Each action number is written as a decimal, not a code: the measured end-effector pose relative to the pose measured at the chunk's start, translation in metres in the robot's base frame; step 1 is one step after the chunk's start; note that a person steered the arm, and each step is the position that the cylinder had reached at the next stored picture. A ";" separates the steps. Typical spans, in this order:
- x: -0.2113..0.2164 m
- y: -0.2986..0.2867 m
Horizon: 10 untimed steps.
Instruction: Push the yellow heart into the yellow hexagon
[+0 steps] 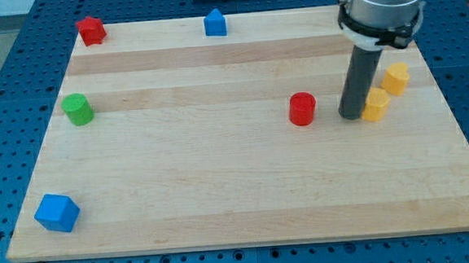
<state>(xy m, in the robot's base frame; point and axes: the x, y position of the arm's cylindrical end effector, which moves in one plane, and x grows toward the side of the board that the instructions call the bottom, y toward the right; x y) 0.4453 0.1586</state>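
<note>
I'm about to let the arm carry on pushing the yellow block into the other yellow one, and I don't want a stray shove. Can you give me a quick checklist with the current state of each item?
1. My tip is on the board beside the nearer yellow block, at that block's left in the view: ok.
2. Tip actually touching that block: cannot tell, they look adjacent.
3. Farther yellow block lies up and to the view's right of the nearer one, with nothing between them: ok.
4. Which yellow block is heart and which hexagon: the farther is the heart, the nearer the hexagon.
5. Red cylinder sits to the tip's left in the view, away from the push path: ok.
6. Room before the board's right edge: ok, but limited.
</note>
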 end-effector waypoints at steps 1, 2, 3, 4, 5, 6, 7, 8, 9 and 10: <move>-0.005 0.008; 0.002 -0.011; 0.042 -0.021; 0.050 0.032; 0.035 0.090; -0.001 0.138; -0.054 0.157; -0.094 0.140; -0.088 0.104; -0.065 0.087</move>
<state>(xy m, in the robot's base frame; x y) 0.3806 0.2460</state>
